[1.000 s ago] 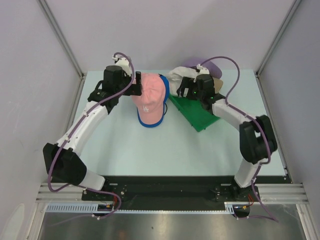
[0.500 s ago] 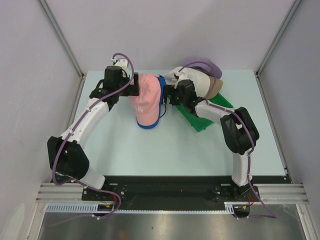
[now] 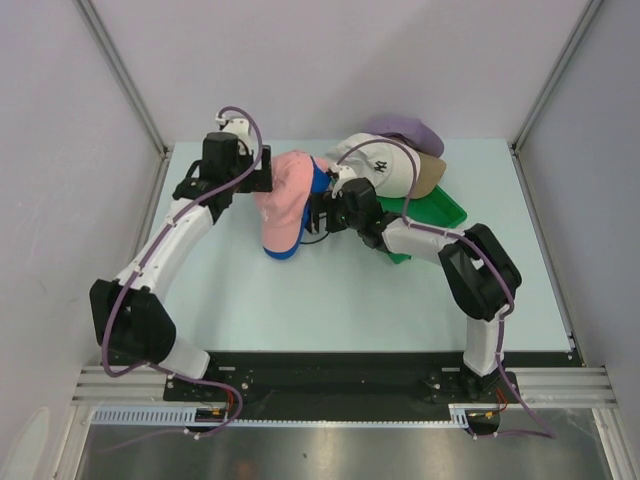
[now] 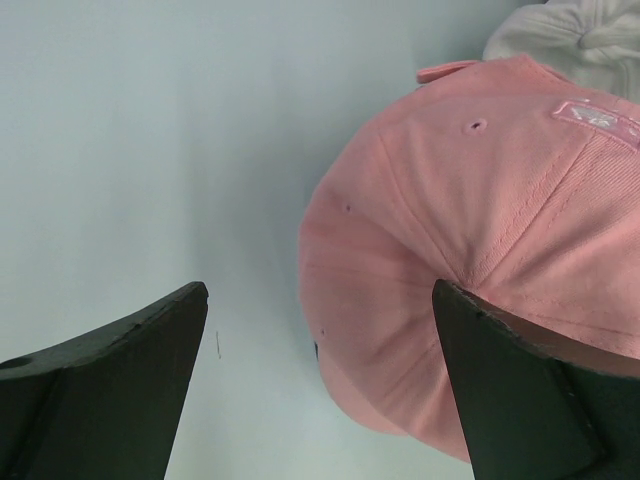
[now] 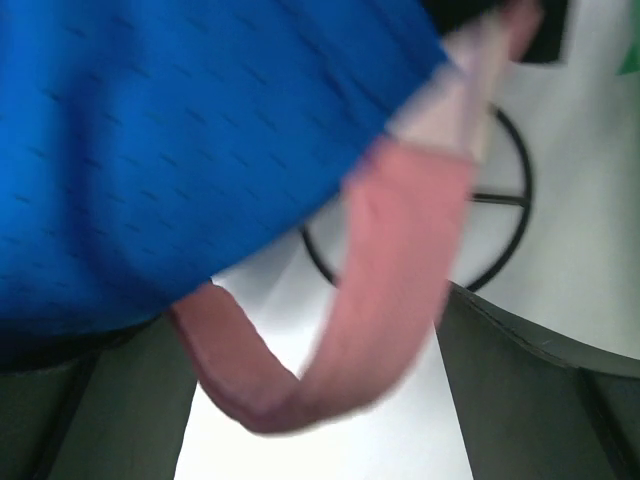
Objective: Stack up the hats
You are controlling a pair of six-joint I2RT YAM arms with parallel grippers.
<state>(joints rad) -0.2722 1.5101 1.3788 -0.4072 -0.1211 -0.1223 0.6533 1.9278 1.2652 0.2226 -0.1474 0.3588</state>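
1. My left pincer [image 4: 320, 290] is spread wide, one finger against the pink cap [image 3: 285, 195], which sits tilted over the blue cap [image 3: 318, 180] mid-table.
2. My right pincer [image 5: 315, 320] is spread too, with blue fabric between its fingers.
3. I judge I am gathering this pair; next I must straighten the pink cap over the blue one, then bring the white cap [image 3: 380, 165] to them.

Centre-left: outer cap [image 3: 285, 195] over inner cap [image 3: 318, 180], above wire stand [image 5: 500, 190]. Left gripper [image 3: 262, 180] just left of the pair, right gripper [image 3: 318, 212] just right. Back right, overlapping: marked cap [image 3: 385, 165] foremost, second cap [image 3: 432, 175] to its right, third cap [image 3: 410, 130] behind. Tray [image 3: 440, 210] lies before them.
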